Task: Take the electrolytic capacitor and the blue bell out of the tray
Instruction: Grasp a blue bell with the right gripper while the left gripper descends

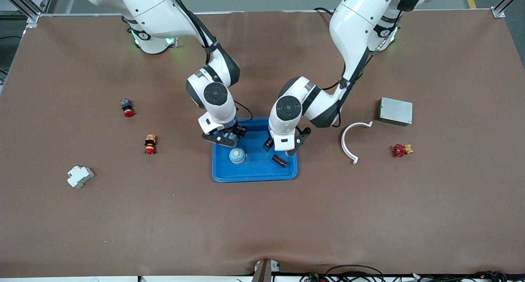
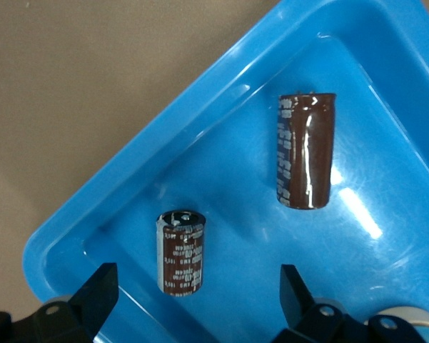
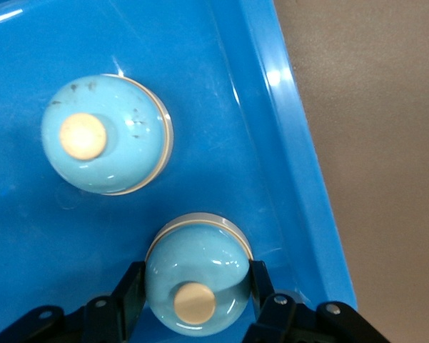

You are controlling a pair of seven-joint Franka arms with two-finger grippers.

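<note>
A table (image 1: 262,216) covered with a brown, matt cloth is seen, smooth at the edge nearest the front camera. Aluminium frame posts are seen at its corners, and grey floor above them.

A glossy blue plastic tray (image 1: 254,173) with rounded corners is set at the middle. The right gripper (image 1: 224,137) is lowered into the tray's eleven o'clock corner, its jaws closed narrowly around a held bell (image 3: 196,275), a smooth pale-blue dome with a cream button; both fingers (image 3: 132,293) are pressed against its sides. A free bell (image 1: 237,155) of the same make is stood just beside it on the tray floor, at five o'clock from the held one in the front view.

The left gripper (image 1: 280,150) is hung low over the tray's three o'clock side with its jaws spread wide. Between them, touched by neither, a short capacitor (image 2: 181,251) is laid on the tray, a brown-sleeved cylinder with a silver end. A longer capacitor (image 2: 306,150) is laid near it, apart.

Around the tray, by the front view, a white curved strip (image 1: 353,140) and a grey metal box (image 1: 395,111) are found at three o'clock, with a red handwheel (image 1: 401,150). At nine o'clock a red-capped switch (image 1: 127,108), a red and yellow button (image 1: 150,144) and a white plastic block (image 1: 80,176) are scattered.
</note>
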